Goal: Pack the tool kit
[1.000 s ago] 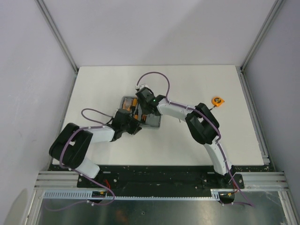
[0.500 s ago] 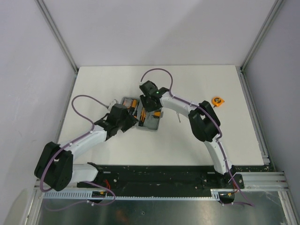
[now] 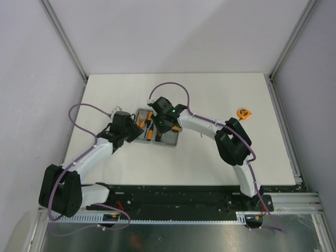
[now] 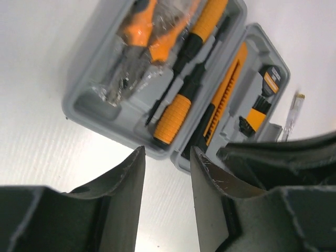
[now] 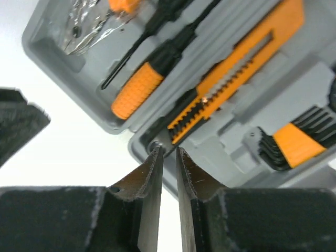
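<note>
The grey case (image 3: 171, 138) lies open mid-table, with orange-and-black tools in its slots. In the left wrist view its left half (image 4: 84, 100) holds bagged pliers (image 4: 140, 32) and screwdrivers (image 4: 175, 118); the right half holds the knife (image 4: 227, 95). My left gripper (image 4: 167, 157) is open and empty, just off the case's near-left edge. My right gripper (image 5: 168, 151) is nearly shut, holds nothing, and its tips sit at the near end of the knife (image 5: 236, 68) by the case rim (image 5: 226, 152). The orange tape measure (image 3: 243, 113) lies on the table far right of the case.
A thin clear tester screwdriver (image 4: 292, 111) lies on the table just right of the case. A black-and-orange bit set (image 5: 296, 144) sits in the right half. Grey walls and metal rails (image 3: 283, 126) border the white table.
My left gripper has risen and moved slightly left and forward, to the case's left side. My right gripper has shifted slightly over the case's right half.
</note>
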